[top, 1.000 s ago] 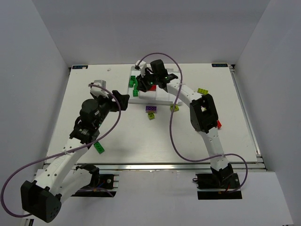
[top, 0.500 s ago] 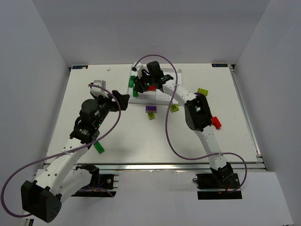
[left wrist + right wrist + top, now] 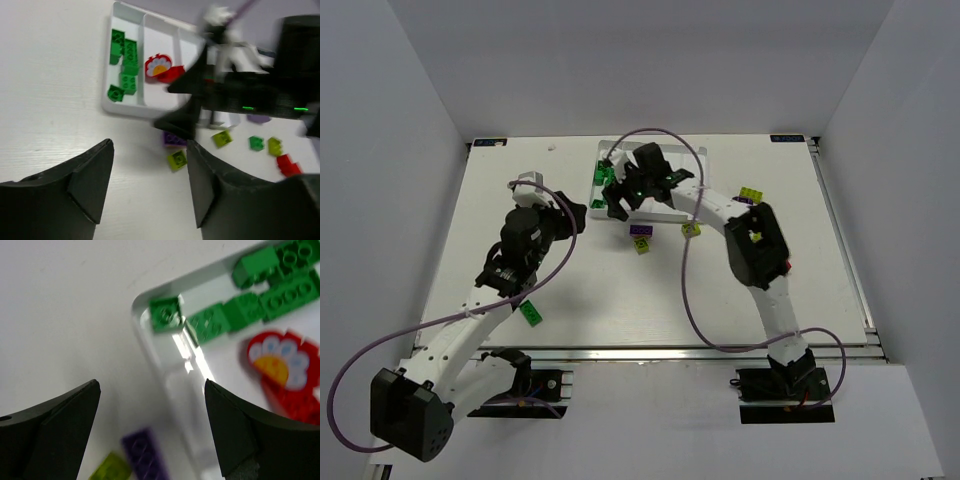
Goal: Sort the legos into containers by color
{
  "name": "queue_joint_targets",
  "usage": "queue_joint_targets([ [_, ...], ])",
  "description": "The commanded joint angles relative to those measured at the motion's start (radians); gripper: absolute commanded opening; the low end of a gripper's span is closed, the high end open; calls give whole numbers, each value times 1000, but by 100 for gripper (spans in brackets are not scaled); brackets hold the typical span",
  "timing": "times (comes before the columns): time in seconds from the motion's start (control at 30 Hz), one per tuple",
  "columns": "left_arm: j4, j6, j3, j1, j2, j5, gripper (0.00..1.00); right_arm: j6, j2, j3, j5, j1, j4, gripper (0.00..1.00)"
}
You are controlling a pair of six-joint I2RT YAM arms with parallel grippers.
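The white tray (image 3: 125,107) lies at the far middle of the table. Its leftmost compartment holds several green legos (image 3: 125,62). A red flower-faced piece (image 3: 159,67) lies in the compartment beside it. My right gripper (image 3: 151,387) hangs open and empty over the tray's near left corner (image 3: 150,315). It shows in the top view as the right gripper (image 3: 620,205). My left gripper (image 3: 150,150) is open over bare table, left of the tray, holding nothing. A purple lego (image 3: 172,139) and a yellow-green lego (image 3: 176,160) lie just before the tray.
Loose on the table to the right are yellow-green bricks (image 3: 221,138), a green brick (image 3: 256,143), a red brick (image 3: 287,164) and a purple brick (image 3: 258,119). One green brick (image 3: 531,313) lies near the left arm's forearm. White walls enclose the table.
My right gripper's jaws have spread wide, and it has swung from over the tray toward the tray's near left corner. My left gripper has sunk a little.
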Motion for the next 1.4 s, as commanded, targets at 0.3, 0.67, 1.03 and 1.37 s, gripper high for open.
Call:
queue_joint_targets([
  [0.3, -477, -342, 17, 12, 68, -249, 48, 45, -931, -722, -468, -23, -37, 0],
  [0.67, -769, -494, -32, 32, 106, -491, 98, 152, -1256, -915, -348, -77, 8, 79],
  [1.03, -895, -550, -55, 49, 133, -550, 98, 157, -1291, -995, -242, -101, 79, 78],
  [1.37, -795, -481, -82, 49, 283, -415, 97, 156, -1347, -1012, -212, -101, 111, 79],
])
